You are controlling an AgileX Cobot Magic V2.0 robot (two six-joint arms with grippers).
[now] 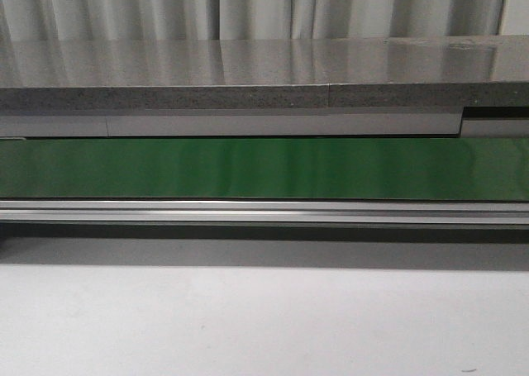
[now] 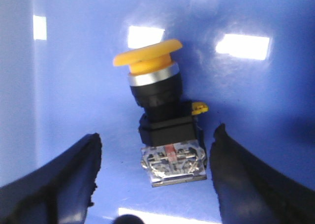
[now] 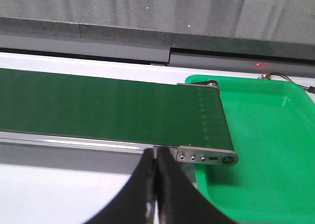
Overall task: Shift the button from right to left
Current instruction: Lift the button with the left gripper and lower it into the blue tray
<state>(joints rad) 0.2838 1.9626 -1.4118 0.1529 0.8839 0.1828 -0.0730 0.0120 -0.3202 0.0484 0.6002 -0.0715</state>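
Observation:
The button [image 2: 160, 115] lies on a blue surface [image 2: 261, 106] in the left wrist view: a round yellow-orange cap, a metal ring, a black boxy body and a clear contact block at its base. My left gripper [image 2: 153, 170] is open, its two black fingers standing on either side of the button's base without touching it. My right gripper [image 3: 156, 157] is shut and empty, in front of the end of the green conveyor belt [image 3: 98, 106]. Neither gripper nor the button shows in the front view.
The green conveyor belt [image 1: 264, 168] runs across the front view, with a grey stone ledge [image 1: 248, 78] behind it and a white table [image 1: 264, 326] in front. A green tray [image 3: 266, 145] lies under the belt's end in the right wrist view.

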